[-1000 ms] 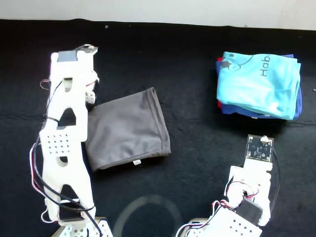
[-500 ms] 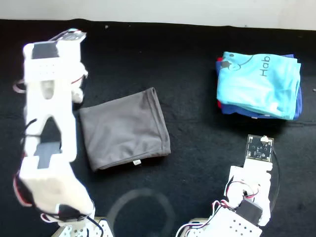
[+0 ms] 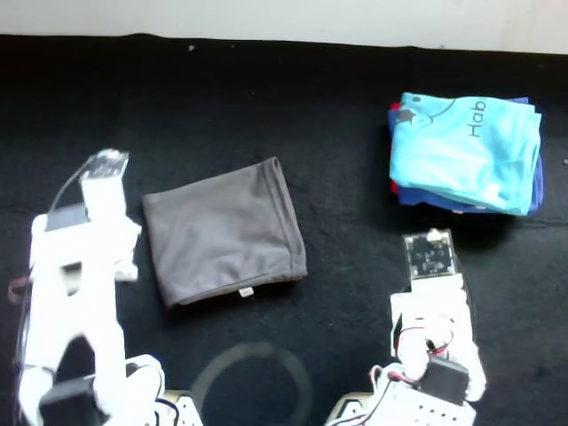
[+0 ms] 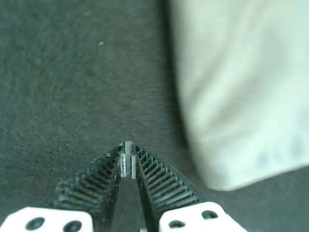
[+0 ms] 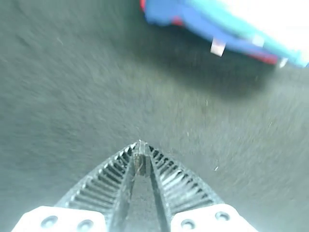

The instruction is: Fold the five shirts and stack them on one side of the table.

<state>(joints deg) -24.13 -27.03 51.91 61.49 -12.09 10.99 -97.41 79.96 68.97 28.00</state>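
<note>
A folded grey shirt (image 3: 224,232) lies flat near the middle of the black table; the left wrist view has it as a pale patch (image 4: 236,92). A stack of folded shirts (image 3: 465,153), turquoise on top over blue and red, sits at the back right, and its edge (image 5: 227,34) lies ahead in the right wrist view. My left gripper (image 4: 128,159) is shut and empty over bare cloth just left of the grey shirt; its arm (image 3: 80,266) stands at the table's left. My right gripper (image 5: 140,157) is shut and empty, short of the stack, on the arm (image 3: 432,302) at the front right.
The table is covered in black cloth (image 3: 266,98). A white wall strip (image 3: 284,18) runs along the far edge. Open cloth lies between the grey shirt and the stack.
The left arm has pulled back from the grey shirt's far left corner toward the front. The right arm has shifted a little left and forward. The shirts have not moved.
</note>
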